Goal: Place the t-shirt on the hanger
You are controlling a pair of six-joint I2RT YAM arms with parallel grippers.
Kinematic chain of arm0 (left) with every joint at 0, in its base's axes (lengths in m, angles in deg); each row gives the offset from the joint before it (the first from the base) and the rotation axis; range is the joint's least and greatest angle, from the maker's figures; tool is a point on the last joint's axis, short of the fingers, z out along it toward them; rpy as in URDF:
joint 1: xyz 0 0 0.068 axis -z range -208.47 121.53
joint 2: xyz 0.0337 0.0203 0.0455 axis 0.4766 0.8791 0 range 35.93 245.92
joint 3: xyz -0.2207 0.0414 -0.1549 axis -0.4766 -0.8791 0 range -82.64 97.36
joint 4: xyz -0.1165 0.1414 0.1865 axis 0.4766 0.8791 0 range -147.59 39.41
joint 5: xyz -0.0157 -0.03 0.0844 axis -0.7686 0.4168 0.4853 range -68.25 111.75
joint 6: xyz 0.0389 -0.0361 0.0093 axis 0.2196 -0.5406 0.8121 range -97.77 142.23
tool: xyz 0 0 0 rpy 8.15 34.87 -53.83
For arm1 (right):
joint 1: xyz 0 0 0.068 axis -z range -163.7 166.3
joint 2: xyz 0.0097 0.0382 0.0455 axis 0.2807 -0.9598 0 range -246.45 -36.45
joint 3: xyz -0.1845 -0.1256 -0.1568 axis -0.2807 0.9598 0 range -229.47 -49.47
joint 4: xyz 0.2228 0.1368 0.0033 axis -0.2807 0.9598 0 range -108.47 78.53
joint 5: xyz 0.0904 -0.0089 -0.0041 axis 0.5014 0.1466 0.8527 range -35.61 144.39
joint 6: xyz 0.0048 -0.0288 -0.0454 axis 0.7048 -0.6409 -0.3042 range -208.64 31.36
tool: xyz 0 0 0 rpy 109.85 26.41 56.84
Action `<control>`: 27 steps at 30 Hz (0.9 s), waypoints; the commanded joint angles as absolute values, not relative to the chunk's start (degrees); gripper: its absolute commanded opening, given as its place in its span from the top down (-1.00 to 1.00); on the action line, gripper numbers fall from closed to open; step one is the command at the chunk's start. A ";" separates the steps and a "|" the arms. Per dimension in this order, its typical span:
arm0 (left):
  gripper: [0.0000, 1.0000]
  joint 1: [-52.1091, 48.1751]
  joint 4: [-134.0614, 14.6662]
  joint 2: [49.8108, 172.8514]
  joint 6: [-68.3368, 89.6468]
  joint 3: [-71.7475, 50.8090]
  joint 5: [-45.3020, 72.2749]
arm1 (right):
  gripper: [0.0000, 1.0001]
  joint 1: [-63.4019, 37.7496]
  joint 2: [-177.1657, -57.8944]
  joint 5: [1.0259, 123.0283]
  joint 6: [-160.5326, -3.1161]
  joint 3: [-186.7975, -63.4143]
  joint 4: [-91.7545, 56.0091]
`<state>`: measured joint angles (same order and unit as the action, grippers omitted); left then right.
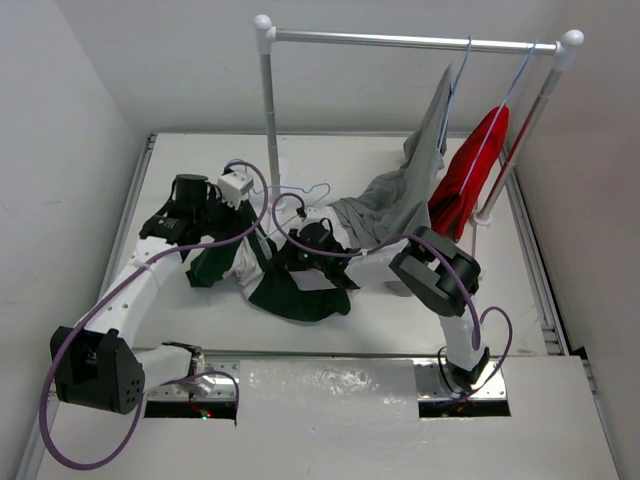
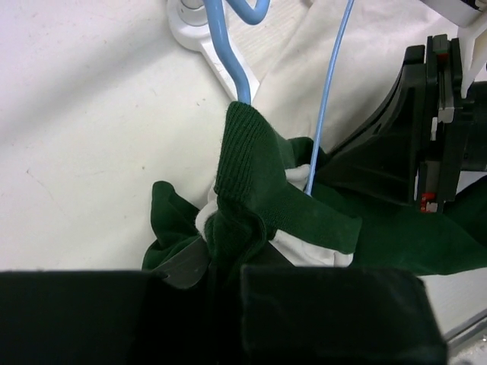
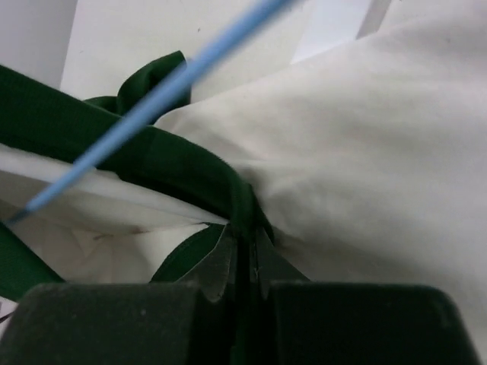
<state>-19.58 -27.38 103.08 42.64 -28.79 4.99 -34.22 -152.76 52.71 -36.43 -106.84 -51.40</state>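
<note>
T-shirt (image 1: pixel 290 290) bunched on desk (image 1: pixel 385 322), hanger (image 2: pixel 240 85) through collar, left end effector (image 2: pixel 221 270) and right end effector (image 3: pixel 247 281) clenched on it; shoulders not seated.

White table (image 1: pixel 420 330): green-and-white t-shirt (image 1: pixel 290 292) bunched mid-surface, light-blue hanger (image 1: pixel 303 192) hook flat just beyond it, grey garment (image 1: pixel 385 205) hem trailing alongside.
</note>
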 commanded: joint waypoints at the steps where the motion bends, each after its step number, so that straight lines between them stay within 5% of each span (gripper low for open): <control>1: 1.00 -20.90 -29.04 100.18 42.01 -24.72 3.56 | 1.00 -32.92 -151.07 51.24 -33.62 -102.32 -55.47; 11: 1.00 -40.22 -9.89 99.03 70.52 -20.77 -12.95 | 1.00 -15.79 -132.09 42.81 -36.16 -84.28 -54.60; 16: 1.00 -40.42 0.83 98.24 85.14 -21.81 -14.99 | 1.00 -14.64 -129.10 38.93 -40.90 -85.32 -51.62; 27: 1.00 -39.37 -16.62 98.15 81.74 -29.90 1.08 | 1.00 -22.00 -123.63 21.97 -65.76 -97.89 -38.78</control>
